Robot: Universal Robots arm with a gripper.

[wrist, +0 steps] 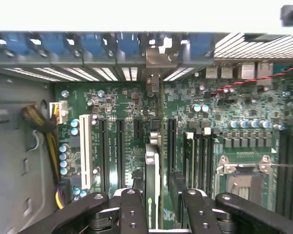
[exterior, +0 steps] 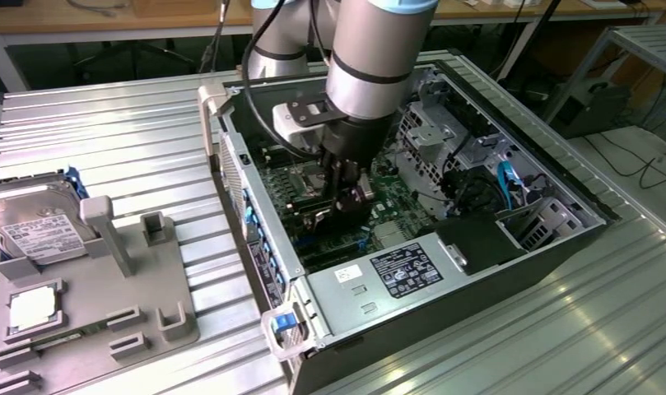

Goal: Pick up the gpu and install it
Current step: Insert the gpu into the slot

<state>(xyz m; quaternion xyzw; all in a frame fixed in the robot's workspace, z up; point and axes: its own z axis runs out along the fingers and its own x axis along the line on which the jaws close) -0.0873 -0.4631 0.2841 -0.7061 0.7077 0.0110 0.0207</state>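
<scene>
Open PC case (exterior: 552,193) lying on the tabletop (exterior: 124,140). Arm is reaching inside, over the motherboard (wrist: 122,105). Pincer (wrist: 154,207) partly open around the gpu (wrist: 151,170), edge-on, standing among the expansion slots (wrist: 119,151).

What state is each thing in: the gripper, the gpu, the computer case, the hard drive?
gripper: partly open around the gpu, down inside the case.
gpu: edge-on, standing over the motherboard slots.
computer case: side open, lying flat.
hard drive: resting in the grey holder, untouched.
</scene>
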